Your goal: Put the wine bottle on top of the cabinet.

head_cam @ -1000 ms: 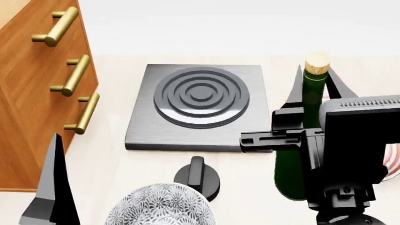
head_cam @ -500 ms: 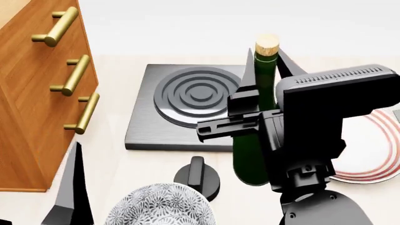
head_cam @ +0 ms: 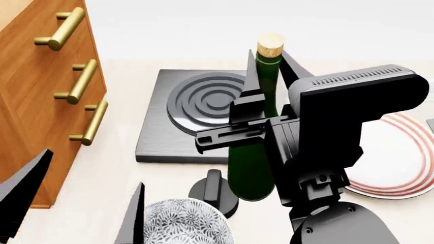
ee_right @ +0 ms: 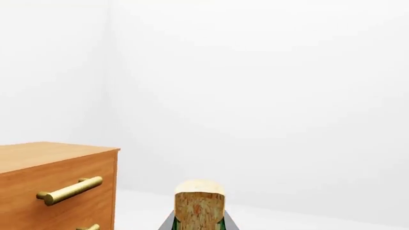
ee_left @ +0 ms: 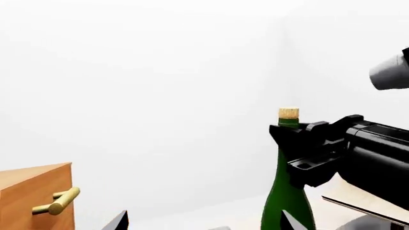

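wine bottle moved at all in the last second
Yes. The wine bottle, held in the right gripper, has shifted left over the hotplate, toward the cabinet.

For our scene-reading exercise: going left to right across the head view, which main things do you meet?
cabinet → hotplate → wine bottle, held by the right end effector → striped plate

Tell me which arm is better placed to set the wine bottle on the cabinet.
The right: its gripper already grips the upright wine bottle by the neck. The left gripper holds nothing, low beside the cabinet.
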